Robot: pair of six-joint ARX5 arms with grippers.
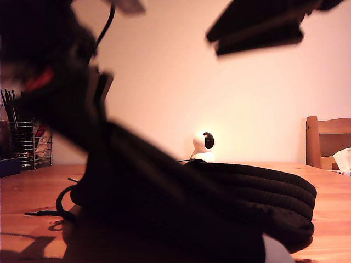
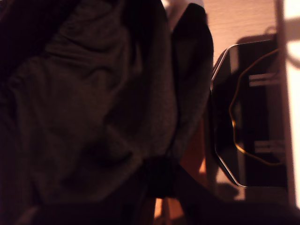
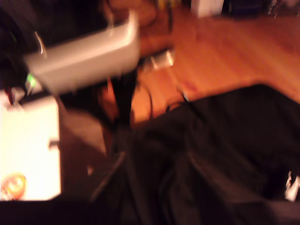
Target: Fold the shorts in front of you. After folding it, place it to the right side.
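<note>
at the exterior view's left an arm held cloth of the shorts [image 1: 219, 203] raised off the wooden surface [image 1: 33, 192]; the rest lay bunched at centre before the white camera [image 1: 204, 146]. my first gripper's and my second gripper's jaw state could not be told. best practice: lift slowly, keep the drawstring [image 1: 57, 205] free.

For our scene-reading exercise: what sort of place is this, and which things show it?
Probably a home dining room: a warm-toned wooden table holds the black shorts, with a wooden chair behind, a wire cutlery holder and a small white indoor camera.
</note>
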